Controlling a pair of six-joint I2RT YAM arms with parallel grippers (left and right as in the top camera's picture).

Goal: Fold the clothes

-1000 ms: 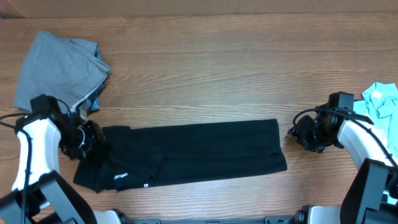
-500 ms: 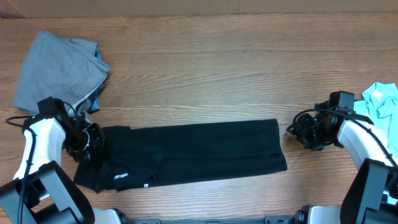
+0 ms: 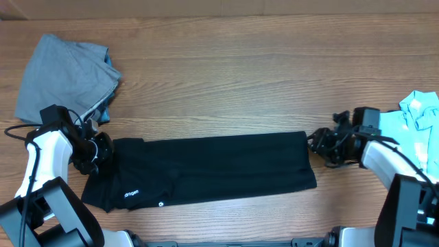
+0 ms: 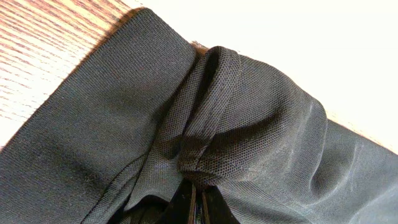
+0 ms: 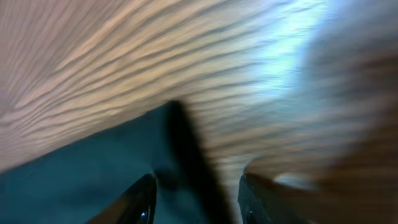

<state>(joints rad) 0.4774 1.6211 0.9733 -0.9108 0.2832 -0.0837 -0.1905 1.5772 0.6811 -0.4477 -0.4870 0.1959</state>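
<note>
A black shirt (image 3: 212, 170), folded into a long strip with tiny white lettering near its left end, lies across the front of the table. My left gripper (image 3: 103, 152) is shut on the strip's left edge; in the left wrist view a pinched bunch of black mesh cloth (image 4: 205, 158) sits right at the closed fingertips (image 4: 198, 208). My right gripper (image 3: 314, 143) stands open at the strip's right end. The right wrist view is blurred: its two fingers (image 5: 142, 202) stand apart with the dark cloth edge (image 5: 180, 155) between them. A grey garment (image 3: 62, 75) lies at the back left, a light-blue one (image 3: 420, 113) at the right edge.
The wooden tabletop (image 3: 240, 75) stretches bare behind the black shirt. The grey garment lies just behind my left arm, and the light-blue one lies beside my right arm. The table's front edge runs close under the black strip.
My left gripper has shut on the shirt's left edge. My right gripper has moved left, from a gap beside the shirt up to its right edge.
</note>
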